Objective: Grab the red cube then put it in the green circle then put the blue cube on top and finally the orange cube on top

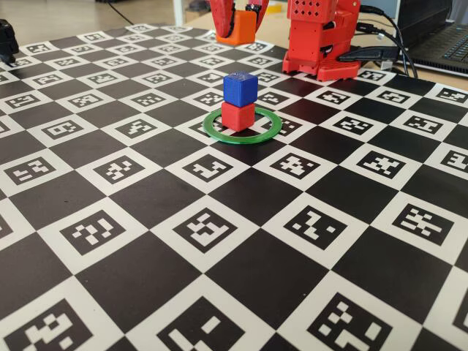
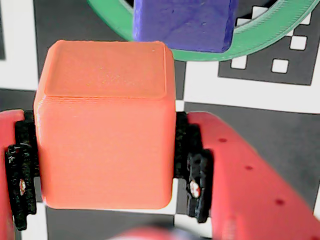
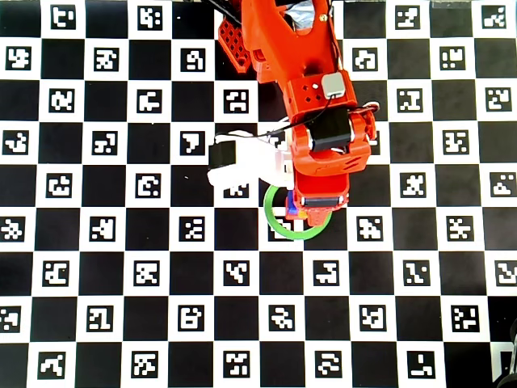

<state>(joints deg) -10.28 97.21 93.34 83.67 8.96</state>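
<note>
The blue cube point(image 1: 240, 88) sits on the red cube point(image 1: 238, 115), which stands inside the green circle point(image 1: 252, 135) on the checkered board. Behind and above the stack hangs my gripper point(image 1: 238, 31), shut on the orange cube point(image 1: 241, 33). In the wrist view the orange cube point(image 2: 105, 125) fills the space between the black pads point(image 2: 194, 172) of my gripper point(image 2: 105, 150), with the blue cube point(image 2: 185, 22) and the green circle point(image 2: 280, 30) just beyond it. In the overhead view the arm covers most of the stack; part of the green circle point(image 3: 275, 223) shows beside the gripper point(image 3: 317, 212).
The red arm base point(image 1: 322, 36) stands at the board's far edge, with cables and a laptop point(image 1: 439, 40) to its right. A black object point(image 1: 7, 38) sits at the far left corner. The board of black squares and marker tiles point(image 1: 219, 241) stretches toward the camera.
</note>
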